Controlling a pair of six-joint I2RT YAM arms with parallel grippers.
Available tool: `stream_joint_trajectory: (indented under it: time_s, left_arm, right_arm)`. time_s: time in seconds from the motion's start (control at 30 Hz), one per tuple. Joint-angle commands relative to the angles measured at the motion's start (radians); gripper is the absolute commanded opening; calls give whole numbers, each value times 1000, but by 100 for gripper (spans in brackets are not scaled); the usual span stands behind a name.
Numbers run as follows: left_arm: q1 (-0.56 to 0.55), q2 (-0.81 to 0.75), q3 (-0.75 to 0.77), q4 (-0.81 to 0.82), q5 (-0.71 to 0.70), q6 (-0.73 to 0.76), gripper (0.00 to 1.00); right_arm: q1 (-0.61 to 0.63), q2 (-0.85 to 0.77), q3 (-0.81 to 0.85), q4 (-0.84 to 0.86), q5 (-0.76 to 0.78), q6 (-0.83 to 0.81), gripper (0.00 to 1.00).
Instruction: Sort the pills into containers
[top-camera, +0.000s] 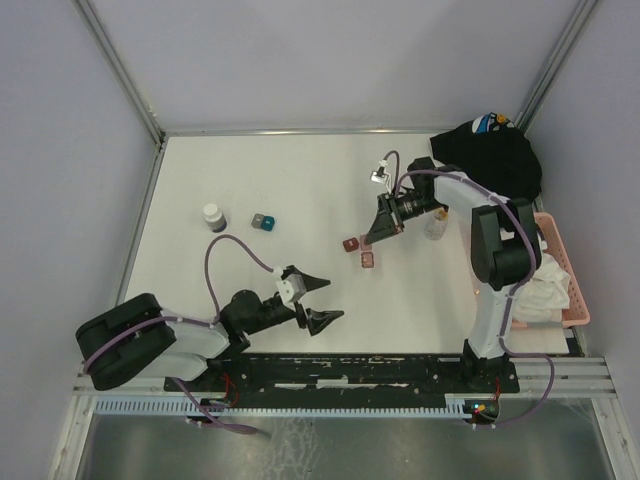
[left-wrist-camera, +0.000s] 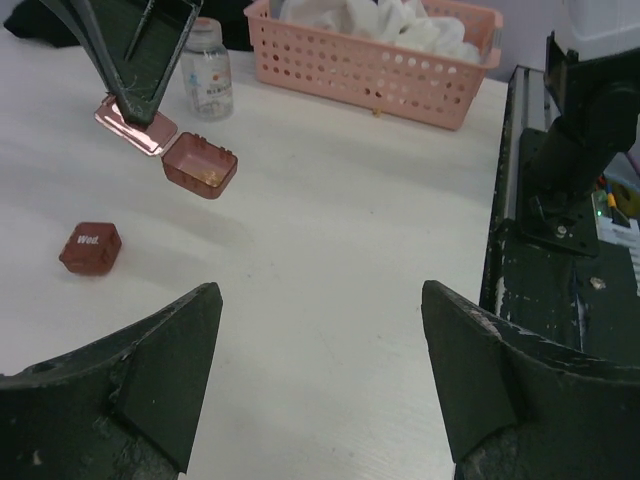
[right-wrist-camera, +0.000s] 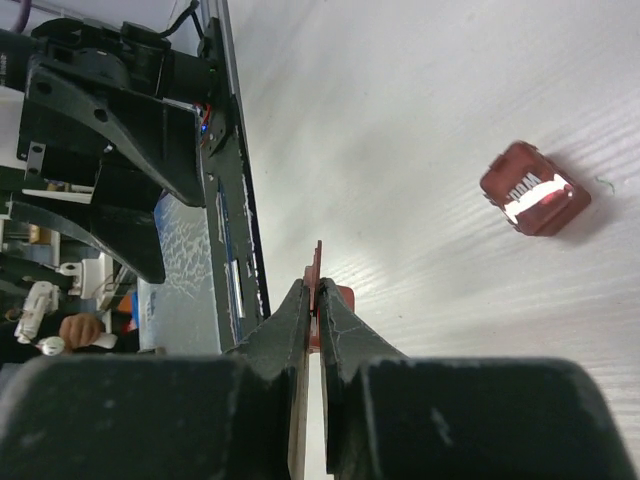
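Tabletop (top-camera: 250, 170) is occupied at its right edge by a pink basket (left-wrist-camera: 400, 75). Near the front edge the left gripper (top-camera: 334, 298) is held spread wide. Right of centre, beside a clear vial (left-wrist-camera: 207, 70), an open red box (left-wrist-camera: 200, 165) is pinched by its thin lid (left-wrist-camera: 152, 136) in the right gripper (right-wrist-camera: 318, 292); a closed box (left-wrist-camera: 90, 248) lies near. Boxes are judged light, stiff, easily slid; flat sides are best gripped
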Motion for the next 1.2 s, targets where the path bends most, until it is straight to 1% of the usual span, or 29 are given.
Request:
stream_joint_trajectory:
  time_s: [0.0,0.03,0.1,0.17,0.2,0.23,0.3,0.33,0.43,0.5,0.6,0.67,0.8,0.9,0.97,1.07,1.17]
  left_arm:
    - [-3,-102,-13,68,-50,-101,88]
    - [-3,-125,-13,59,-73,-116,88]
    - [-4,-170,-10,37,-127,-148,89]
    - [-4,-208,-6,22,-181,-174,89]
    - [-4,-222,-6,19,-205,-181,89]
    - [-4,-234,-7,20,-228,-182,89]
    - [-16,-245,-5,27,-286,-151,89]
    - [-32,-243,-4,37,-317,-114,89]
    - [-108,-197,10,104,-406,33,89]
    - [-135,-126,21,189,-438,137,90]
    - [-155,20,39,378,-453,248,90]
    - [-160,113,73,460,-474,311,90]
    - [-162,203,169,466,-509,386,91]
    - [-161,225,221,466,-538,425,90]
    - [-157,231,244,466,-543,426,90]
    - [-156,234,268,466,-545,410,87]
    - [-154,230,276,465,-559,401,81]
  right_arm:
    - [5,-120,16,-6,-71,-19,11]
    - [5,-135,8,41,-66,27,11]
    - [4,-177,-32,179,-38,173,11]
    - [4,-235,-114,370,6,396,11]
    - [5,-261,-138,455,20,451,11]
    - [5,-283,-170,515,34,551,11]
    - [5,-314,-204,617,44,678,10]
    - [5,-332,-221,668,51,747,10]
    - [8,-412,-312,899,79,969,9]
    - [10,-461,-342,966,112,1038,7]
    - [9,-522,-381,1021,164,1110,6]
    - [11,-551,-415,1092,176,1178,4]
    - [12,-579,-462,1190,188,1272,2]
    - [15,-582,-494,1283,183,1374,2]
    - [17,-590,-508,1342,183,1430,2]
    - [27,-618,-516,1365,185,1465,2]
    - [37,-653,-523,1379,192,1494,2]
